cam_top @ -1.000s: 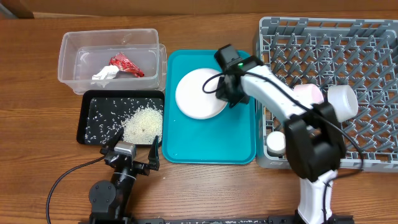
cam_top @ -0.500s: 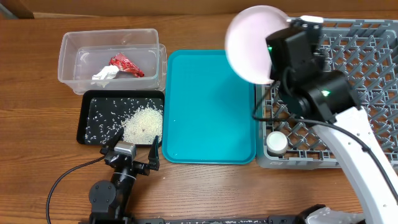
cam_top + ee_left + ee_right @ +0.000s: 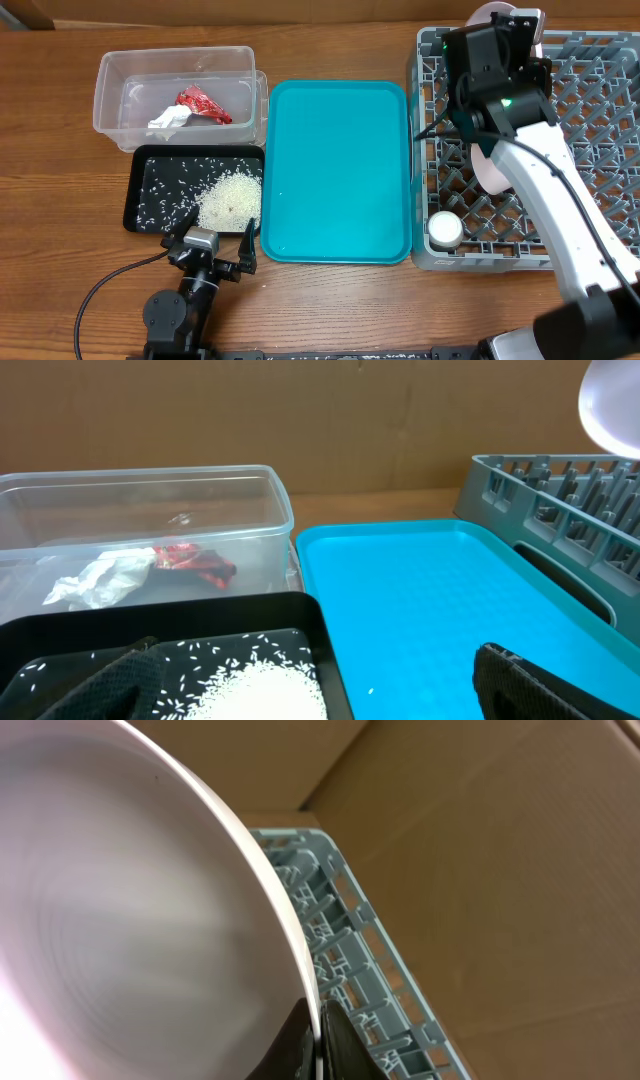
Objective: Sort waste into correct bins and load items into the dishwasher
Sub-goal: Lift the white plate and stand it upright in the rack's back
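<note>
Plate (image 3: 130, 920) held upright over rack (image 3: 610, 120).
Your right end effector (image 3: 318, 1045) pinches its rim; your left end effector (image 3: 320, 695) sits wide.

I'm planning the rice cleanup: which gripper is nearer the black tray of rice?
Left. The left gripper sits just off the black tray's robot-side edge, jaws open. The right gripper is far across, over the dish rack's back edge, holding a white plate.

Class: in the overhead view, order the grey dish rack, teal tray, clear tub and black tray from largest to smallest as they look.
1. The grey dish rack, even cropped by the frame edge.
2. The teal tray.
3. The clear tub.
4. The black tray, close to the tub, which looks only slightly bigger.
</note>
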